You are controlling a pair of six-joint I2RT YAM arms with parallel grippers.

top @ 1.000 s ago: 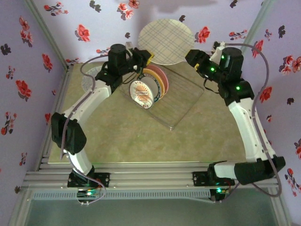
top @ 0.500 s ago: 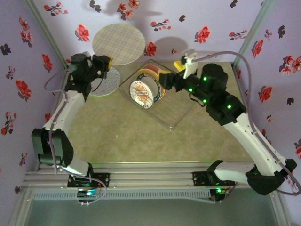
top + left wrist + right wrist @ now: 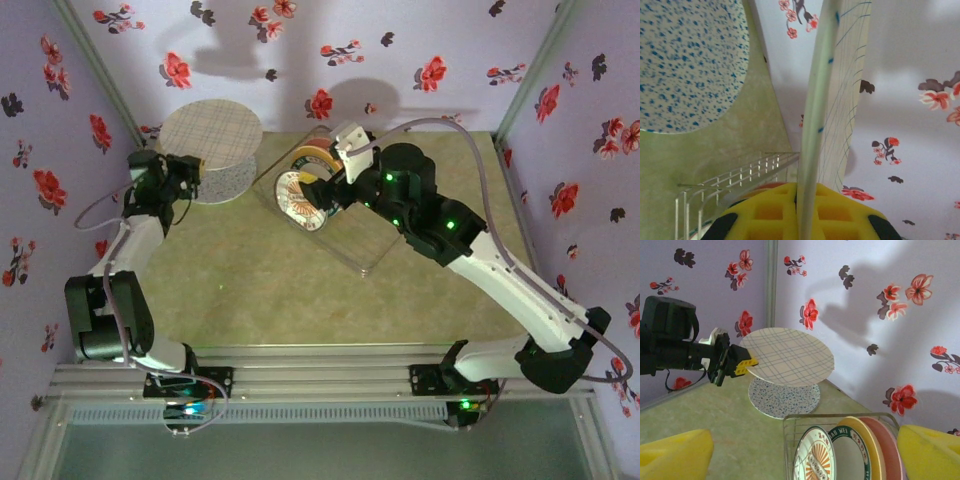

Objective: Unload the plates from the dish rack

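Left gripper (image 3: 188, 168): pinching the grid plate (image 3: 210, 130) by its rim, holding it above the speckled plate (image 3: 228, 182).
Right gripper (image 3: 805, 440): spread wide, hanging over the dish rack (image 3: 375, 240).
Next: probably lowering it flat, then letting go.

The left fingers (image 3: 190, 168) grip the checked plate (image 3: 210, 135) by its rim above the speckled plate (image 3: 228, 182) lying on the table (image 3: 280, 290), while the right fingers (image 3: 338, 160) hang over the row of plates (image 3: 312, 158) standing on edge in the clear dish rack (image 3: 375, 235), the sunburst plate (image 3: 300, 200) nearest the arms' bases.
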